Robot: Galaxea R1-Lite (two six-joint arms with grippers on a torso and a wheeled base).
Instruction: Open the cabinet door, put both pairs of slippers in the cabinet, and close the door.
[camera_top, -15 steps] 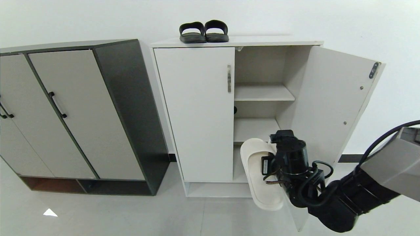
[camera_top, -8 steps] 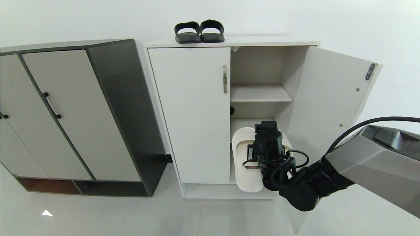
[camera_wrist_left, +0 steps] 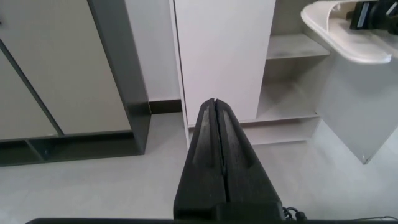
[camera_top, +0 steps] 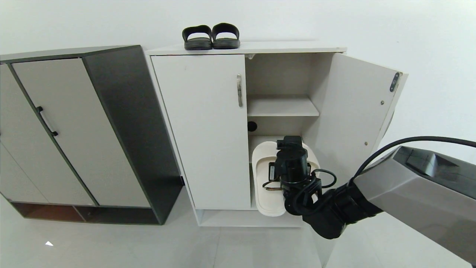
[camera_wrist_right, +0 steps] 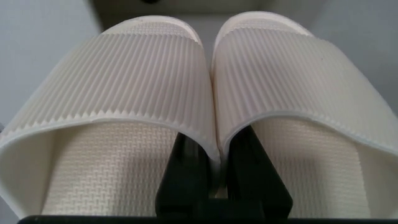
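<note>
My right gripper (camera_top: 288, 150) is shut on the pair of white slippers (camera_top: 263, 182), pinching their two inner edges (camera_wrist_right: 214, 146) together. It holds them at the open right half of the white cabinet (camera_top: 260, 48), toes over the middle shelf (camera_top: 256, 143). The right door (camera_top: 353, 115) stands swung open; the left door (camera_top: 202, 126) is closed. A pair of black slippers (camera_top: 211, 36) sits on the cabinet top. My left gripper (camera_wrist_left: 216, 109) is shut and empty, well above the floor in front of the cabinet, with the white slippers (camera_wrist_left: 345, 37) seen farther off.
A grey cabinet with dark sides (camera_top: 93, 126) stands close to the left of the white one. An upper shelf (camera_top: 280, 107) sits inside the open half. Light floor (camera_top: 130, 242) lies in front.
My right arm has carried the white slippers forward from in front of the cabinet's base into the open compartment. The head camera has shifted, so the scene sits farther left.
</note>
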